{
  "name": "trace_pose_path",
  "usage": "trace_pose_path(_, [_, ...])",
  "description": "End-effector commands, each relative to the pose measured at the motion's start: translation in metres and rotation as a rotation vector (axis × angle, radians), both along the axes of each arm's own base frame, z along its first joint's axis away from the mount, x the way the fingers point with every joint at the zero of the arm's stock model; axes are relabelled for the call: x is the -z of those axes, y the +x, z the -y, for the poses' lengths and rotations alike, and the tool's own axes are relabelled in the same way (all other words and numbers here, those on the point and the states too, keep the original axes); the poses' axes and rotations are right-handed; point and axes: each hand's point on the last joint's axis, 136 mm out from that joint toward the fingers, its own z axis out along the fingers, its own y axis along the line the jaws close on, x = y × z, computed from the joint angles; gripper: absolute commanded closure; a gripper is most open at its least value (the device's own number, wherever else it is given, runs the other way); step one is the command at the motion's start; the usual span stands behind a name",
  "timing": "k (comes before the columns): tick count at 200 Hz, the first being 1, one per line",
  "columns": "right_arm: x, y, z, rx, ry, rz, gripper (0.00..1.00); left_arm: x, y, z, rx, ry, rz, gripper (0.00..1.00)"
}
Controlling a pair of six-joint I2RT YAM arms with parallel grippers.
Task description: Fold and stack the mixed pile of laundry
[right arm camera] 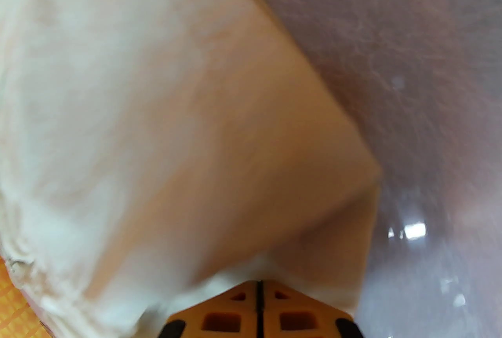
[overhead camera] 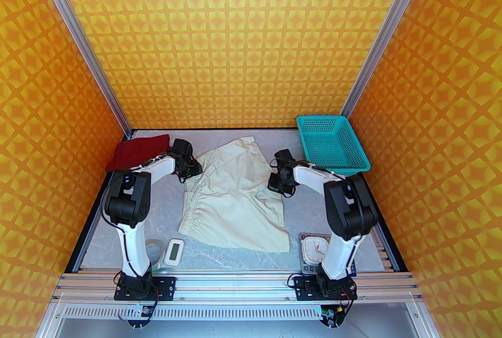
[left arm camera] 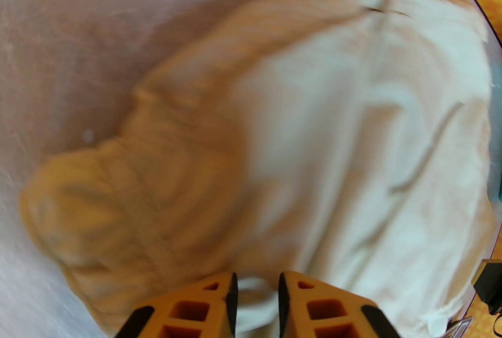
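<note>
Grey table (overhead camera: 117, 238) carries cream shorts (overhead camera: 235, 195) spread at its middle, with the red shirt (overhead camera: 137, 154) bunched apart in the far left corner. At the waistband edge the left gripper (left arm camera: 255, 283) is open over the cloth; the right gripper (right arm camera: 259, 285) is clamped on the opposite leg hem. The shorts' first fold looks barely begun; next, both arms should lift evenly and carry the cloth across itself.

Your left arm (overhead camera: 134, 244) and right arm (overhead camera: 338, 254) pair white links with black joint housings and cables. Orange fingers (left arm camera: 196, 309) carry square cut-outs.
</note>
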Motion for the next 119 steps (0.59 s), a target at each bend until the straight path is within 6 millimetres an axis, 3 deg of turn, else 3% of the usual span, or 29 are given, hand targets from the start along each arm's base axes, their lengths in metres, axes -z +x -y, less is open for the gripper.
trace_pose_path(1, [0.005,-0.008,0.017,0.027,-0.07,-0.011,0.92,-0.016,0.015,-0.007,0.002,-0.02,0.056,0.75])
trace_pose_path(37, [0.0,-0.033,0.042,0.04,-0.172,-0.026,0.9,-0.016,0.021,-0.028,-0.043,-0.023,0.059,0.72])
trace_pose_path(65, [-0.027,-0.032,0.044,0.038,-0.178,0.029,0.84,-0.021,0.026,-0.031,-0.034,-0.018,0.068,0.63])
trace_pose_path(97, [-0.076,0.0,0.026,-0.016,-0.1,0.181,0.66,-0.014,0.028,-0.031,-0.035,-0.014,0.038,0.56])
trace_pose_path(119, [-0.088,0.026,0.011,-0.074,-0.063,0.221,0.55,-0.01,0.026,-0.036,-0.046,0.011,0.022,0.47])
